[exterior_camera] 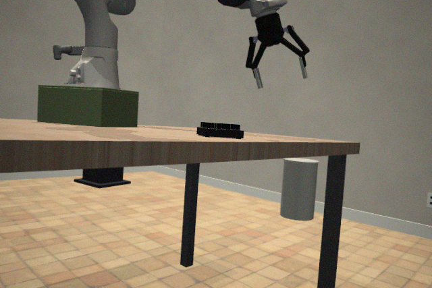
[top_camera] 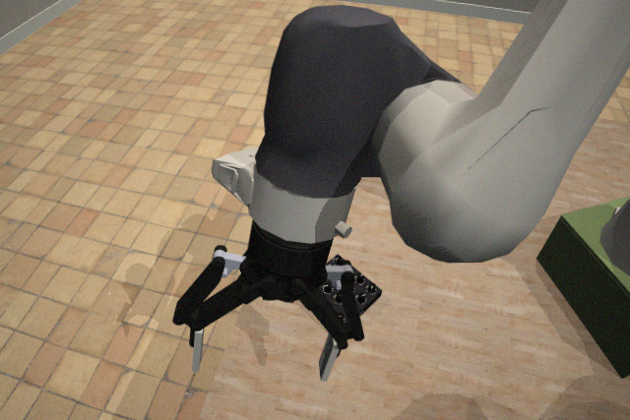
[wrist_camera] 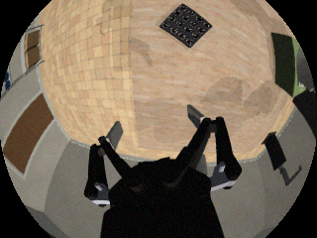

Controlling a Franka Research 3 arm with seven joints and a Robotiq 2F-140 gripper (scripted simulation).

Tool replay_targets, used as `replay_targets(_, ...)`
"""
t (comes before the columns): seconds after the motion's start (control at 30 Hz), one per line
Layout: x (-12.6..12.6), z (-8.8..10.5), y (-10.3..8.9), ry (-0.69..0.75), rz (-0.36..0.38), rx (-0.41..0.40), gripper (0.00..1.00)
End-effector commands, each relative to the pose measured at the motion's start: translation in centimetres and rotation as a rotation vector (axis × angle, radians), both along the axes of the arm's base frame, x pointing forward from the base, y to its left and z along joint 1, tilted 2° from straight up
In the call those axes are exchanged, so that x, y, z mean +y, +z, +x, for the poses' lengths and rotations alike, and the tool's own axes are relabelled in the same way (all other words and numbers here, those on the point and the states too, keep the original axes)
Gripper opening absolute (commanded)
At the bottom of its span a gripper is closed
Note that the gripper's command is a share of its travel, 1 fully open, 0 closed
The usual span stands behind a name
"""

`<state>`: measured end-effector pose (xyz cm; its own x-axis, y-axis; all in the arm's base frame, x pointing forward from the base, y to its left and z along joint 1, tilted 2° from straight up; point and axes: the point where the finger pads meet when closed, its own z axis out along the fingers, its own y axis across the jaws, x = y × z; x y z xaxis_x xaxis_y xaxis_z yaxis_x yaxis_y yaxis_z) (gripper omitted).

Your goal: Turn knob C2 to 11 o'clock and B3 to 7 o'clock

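Note:
The black knob box point(top_camera: 372, 296) point(exterior_camera: 219, 133) point(wrist_camera: 186, 26) stands flat on the table, with several black knobs on top. In the wrist view it lies at the top, turned like a diamond, small and far off. In the top view the gripper hides part of it. The knobs' white lines, the printed names and the socket are too small to read, so I cannot tell where C2 and B3 point. My gripper point(top_camera: 260, 373) point(exterior_camera: 282, 82) point(wrist_camera: 154, 118) is wide open and empty. It hangs tilted, high above the table, to the right of the box in the exterior view.
The wooden table point(top_camera: 458, 349) point(exterior_camera: 104, 154) point(wrist_camera: 163, 74) ends to the right of the box in the exterior view. The green block point(top_camera: 580, 293) point(exterior_camera: 87, 106) point(wrist_camera: 283, 64) under the arm's base stands on it. A grey bin point(exterior_camera: 299, 189) stands on the floor beyond the table.

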<state>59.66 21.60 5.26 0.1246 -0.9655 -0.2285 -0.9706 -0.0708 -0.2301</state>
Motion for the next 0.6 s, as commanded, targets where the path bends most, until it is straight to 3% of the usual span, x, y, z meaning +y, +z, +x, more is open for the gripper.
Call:
replay_targets(0.0, 0.0, 0.0, 0.0, 0.026, -0.005, -0.008, 1.00)
replay_targets(0.2, 0.0, 0.0, 0.0, 0.026, -0.005, -0.008, 1.00)
replay_targets(0.23, -1.5, -0.4, -0.6, 0.154, -0.053, -0.032, 1.00)
replay_targets(0.27, -1.7, -0.5, -0.6, 0.167, -0.058, -0.034, 1.00)
replay_targets(0.57, -1.7, -0.5, -0.6, 0.167, -0.058, -0.034, 1.00)
